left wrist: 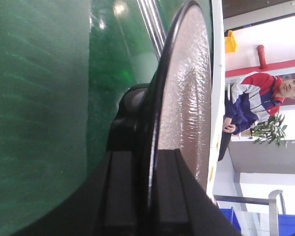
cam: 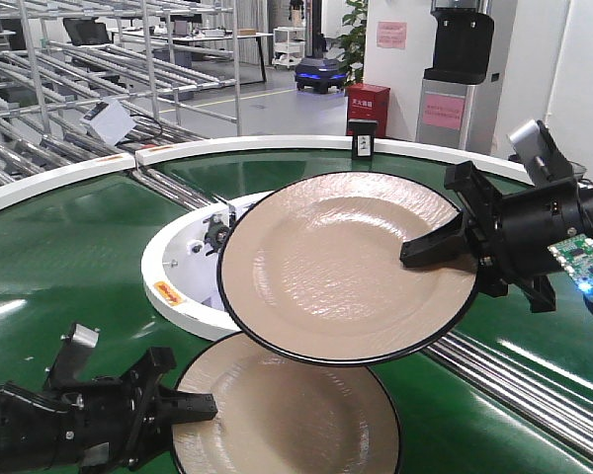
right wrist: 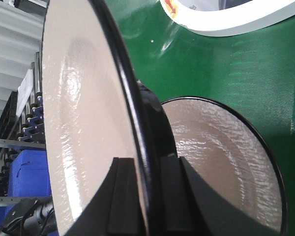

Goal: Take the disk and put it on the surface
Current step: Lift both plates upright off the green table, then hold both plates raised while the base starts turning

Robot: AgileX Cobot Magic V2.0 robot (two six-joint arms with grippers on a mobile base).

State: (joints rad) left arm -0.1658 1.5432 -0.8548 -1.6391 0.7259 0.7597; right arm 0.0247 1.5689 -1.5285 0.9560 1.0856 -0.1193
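The upper disk (cam: 346,267), beige with a black edge, hangs tilted over the green belt (cam: 59,257), its edge pinched by the right tool (cam: 415,252). The left tool (cam: 203,405) clamps the lower disk (cam: 287,415) just beneath. The orange label (cam: 168,293) on the white rim (cam: 163,262) is too small to read.

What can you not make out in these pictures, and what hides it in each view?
Front view: the lower disk is cut off by the bottom edge, its far rim covered by the upper disk.
Front view: one finger of the right gripper is hidden beneath the upper disk.
Front view: print on the black sign is too small to read.
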